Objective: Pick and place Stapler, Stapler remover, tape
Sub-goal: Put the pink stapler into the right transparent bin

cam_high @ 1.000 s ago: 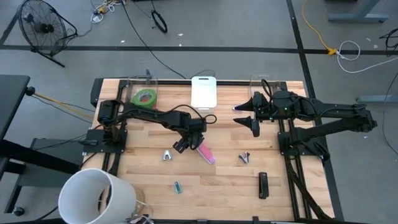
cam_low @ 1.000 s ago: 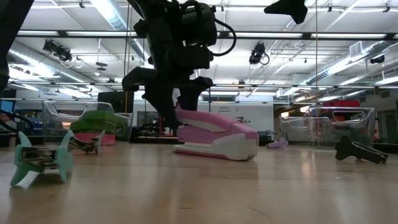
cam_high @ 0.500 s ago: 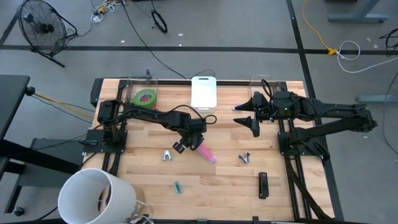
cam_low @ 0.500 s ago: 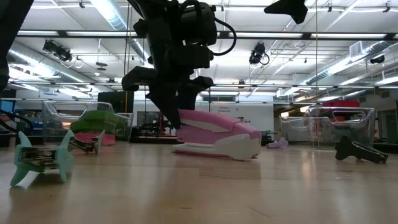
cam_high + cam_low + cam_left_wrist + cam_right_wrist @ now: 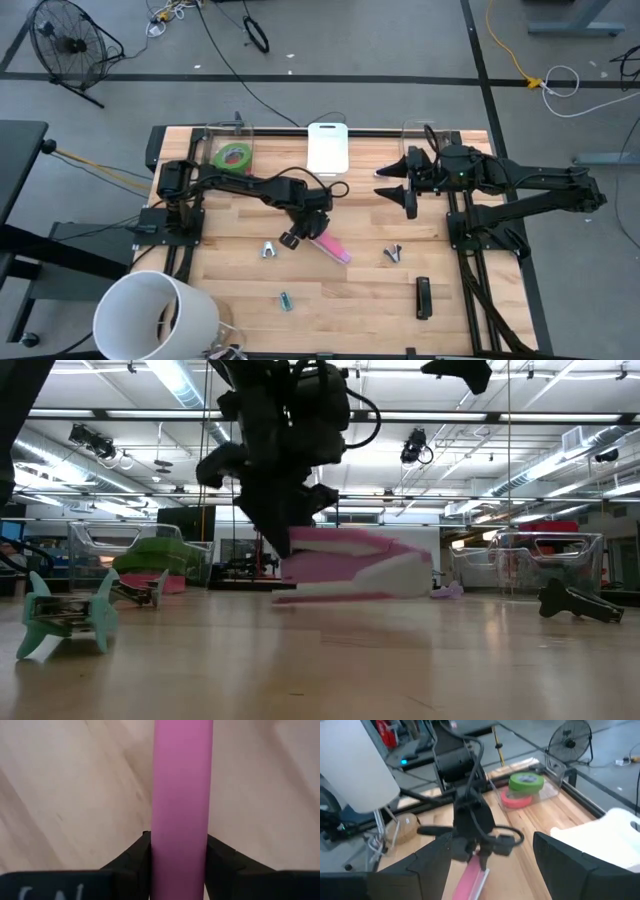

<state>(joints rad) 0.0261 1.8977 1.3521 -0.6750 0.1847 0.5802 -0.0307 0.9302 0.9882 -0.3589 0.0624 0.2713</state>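
Observation:
A pink stapler (image 5: 331,247) is at the middle of the wooden table, with my left gripper (image 5: 300,233) shut on it; the low view shows the pink stapler (image 5: 352,565) blurred, just above the wood. Green tape (image 5: 232,155) lies in a clear bin at the far left; the right wrist view shows green tape (image 5: 526,781) resting on red-pink tape (image 5: 512,799). A grey stapler remover (image 5: 268,249) lies left of the stapler, another (image 5: 393,253) to its right. My right gripper (image 5: 398,186) hangs open, high over the far right. My left gripper pinches the pink stapler's two long sides (image 5: 180,845) between its two fingers (image 5: 137,857), near the stapler's end that faces the left arm. The fingers come steeply from above, one on each side, across the stapler. Its free end (image 5: 405,572) shows raised off the wood.
A white board (image 5: 327,148) lies at the far middle, and a second clear bin (image 5: 425,135) stands at the far right. A teal remover (image 5: 286,299) and a black stapler (image 5: 423,297) lie near the front edge. A white bucket (image 5: 155,315) stands at the front left corner.
My left gripper has shut on the pink stapler and rolled its wrist while staying in place. The stapler has turned slightly, and its free end has risen off the table.

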